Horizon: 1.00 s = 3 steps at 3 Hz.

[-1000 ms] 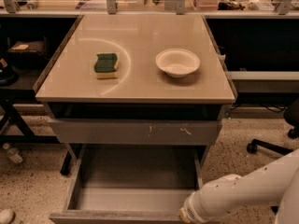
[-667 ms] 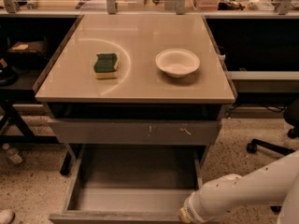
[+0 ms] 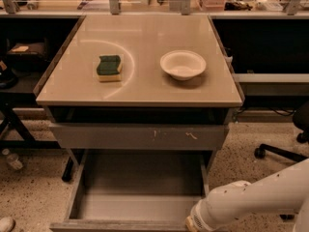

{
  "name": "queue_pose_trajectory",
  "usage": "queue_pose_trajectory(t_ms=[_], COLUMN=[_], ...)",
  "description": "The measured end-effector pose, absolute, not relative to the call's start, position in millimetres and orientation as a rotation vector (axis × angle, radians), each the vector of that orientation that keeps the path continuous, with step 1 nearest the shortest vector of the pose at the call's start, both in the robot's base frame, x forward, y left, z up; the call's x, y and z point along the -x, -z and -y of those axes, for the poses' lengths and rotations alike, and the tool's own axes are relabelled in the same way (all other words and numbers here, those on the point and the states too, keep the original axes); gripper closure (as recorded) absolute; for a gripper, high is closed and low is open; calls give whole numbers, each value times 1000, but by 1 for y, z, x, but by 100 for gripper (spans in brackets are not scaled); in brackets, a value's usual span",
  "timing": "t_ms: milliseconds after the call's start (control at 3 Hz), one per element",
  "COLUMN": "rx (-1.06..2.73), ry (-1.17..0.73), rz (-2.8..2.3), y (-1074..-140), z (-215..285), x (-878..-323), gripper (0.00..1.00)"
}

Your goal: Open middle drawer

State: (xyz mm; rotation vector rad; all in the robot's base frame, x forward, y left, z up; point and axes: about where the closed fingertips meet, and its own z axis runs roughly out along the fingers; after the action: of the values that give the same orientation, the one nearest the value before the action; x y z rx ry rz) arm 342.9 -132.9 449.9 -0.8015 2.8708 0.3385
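A green-and-yellow sponge [image 3: 109,67] lies left of centre on the bench [image 3: 145,37], with a white bowl [image 3: 183,64] well apart to its right. Neither touches the work below. Under the benchtop, a taller grey front [image 3: 140,137] with white scratch marks sits closed. Beneath it the middle drawer [image 3: 140,187] stands drawn well out toward the camera, its smooth grey tray bare and its front edge running along the bottom of the view. At the drawer's right front corner, low in the frame, is the robot's hand [image 3: 192,223], at the end of a white arm [image 3: 260,197] that reaches in from the right. The hand is clenched, but it cannot be told whether it grips the front.

The opening looks close to complete. Any last pull is probably best kept straight and level along the slides, since a pull from one corner could skew the drawer and jam it.
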Motion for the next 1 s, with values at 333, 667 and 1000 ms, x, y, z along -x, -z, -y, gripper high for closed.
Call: queue_pose_trajectory(t_ms=[333,667,1000], rx=[804,803,776], ry=[-347,-347,-355], rz=[-2885,-2886,-2921], y=[-450,-451,-449], z=[132,132,138], x=[-339,-339,-326], gripper=[100,100,100])
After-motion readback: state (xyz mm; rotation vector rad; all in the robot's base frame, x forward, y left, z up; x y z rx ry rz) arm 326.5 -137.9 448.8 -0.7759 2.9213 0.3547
